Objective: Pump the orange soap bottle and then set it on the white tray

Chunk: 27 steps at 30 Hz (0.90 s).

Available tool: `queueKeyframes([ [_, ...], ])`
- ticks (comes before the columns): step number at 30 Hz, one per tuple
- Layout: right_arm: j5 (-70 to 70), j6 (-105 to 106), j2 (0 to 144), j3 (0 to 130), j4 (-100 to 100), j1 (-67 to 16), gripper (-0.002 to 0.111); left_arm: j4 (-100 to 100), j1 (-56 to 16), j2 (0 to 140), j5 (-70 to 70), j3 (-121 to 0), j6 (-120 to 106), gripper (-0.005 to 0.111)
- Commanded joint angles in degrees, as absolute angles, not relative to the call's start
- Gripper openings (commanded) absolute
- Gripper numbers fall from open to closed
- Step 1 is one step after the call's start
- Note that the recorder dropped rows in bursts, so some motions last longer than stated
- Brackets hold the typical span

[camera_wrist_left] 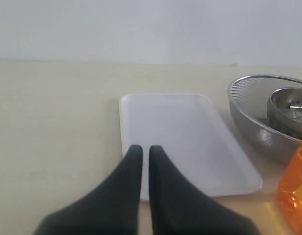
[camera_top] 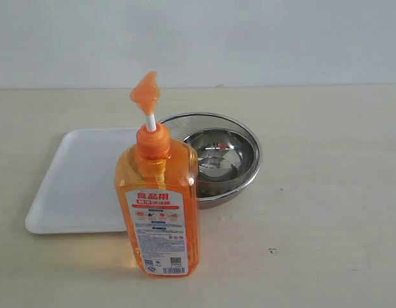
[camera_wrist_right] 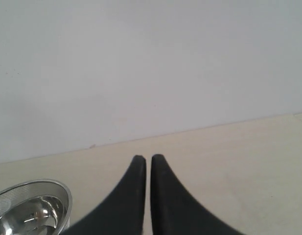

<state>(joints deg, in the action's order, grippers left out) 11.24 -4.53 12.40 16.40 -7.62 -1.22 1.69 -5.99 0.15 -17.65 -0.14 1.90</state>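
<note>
The orange soap bottle (camera_top: 159, 205) stands upright on the table at the front middle, its pump head (camera_top: 146, 93) raised on a white stem, and nothing grips it. Behind and to its left lies the white tray (camera_top: 79, 183), bare. No gripper shows in the exterior view. In the left wrist view my left gripper (camera_wrist_left: 145, 149) is shut and holds nothing, hovering short of the near end of the white tray (camera_wrist_left: 180, 137), with a corner of the orange soap bottle (camera_wrist_left: 293, 196) at the frame's edge. My right gripper (camera_wrist_right: 148, 159) is shut with nothing between its jaws, over bare table.
A round steel mesh bowl (camera_top: 249, 183) with a smaller steel bowl (camera_top: 220, 154) inside stands right of the tray, just behind the bottle. The bowls (camera_wrist_left: 258, 122) also show in the left wrist view, and their rim (camera_wrist_right: 33, 188) in the right wrist view. A pale wall backs the table.
</note>
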Motion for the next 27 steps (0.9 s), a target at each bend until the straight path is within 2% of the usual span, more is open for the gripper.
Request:
queueKeyframes([
  [1,11.9,-2.5,12.7,16.7,-7.7,-1.1,0.000,1.9,-5.9,0.0,-17.5,0.0,1.9,0.005],
  [6,13.3,2.9,12.7,16.8,-11.9,-1.1,0.000,1.9,-5.9,0.0,-17.5,0.0,1.9,0.005],
  [12,21.9,11.6,14.7,20.9,-13.1,-1.1,0.000,1.9,-5.9,0.0,-17.5,0.0,1.9,0.005],
  [27,37.0,47.5,34.5,32.5,-35.0,-1.1,0.000,1.9,-5.9,0.0,-17.5,0.0,1.9,0.005],
])
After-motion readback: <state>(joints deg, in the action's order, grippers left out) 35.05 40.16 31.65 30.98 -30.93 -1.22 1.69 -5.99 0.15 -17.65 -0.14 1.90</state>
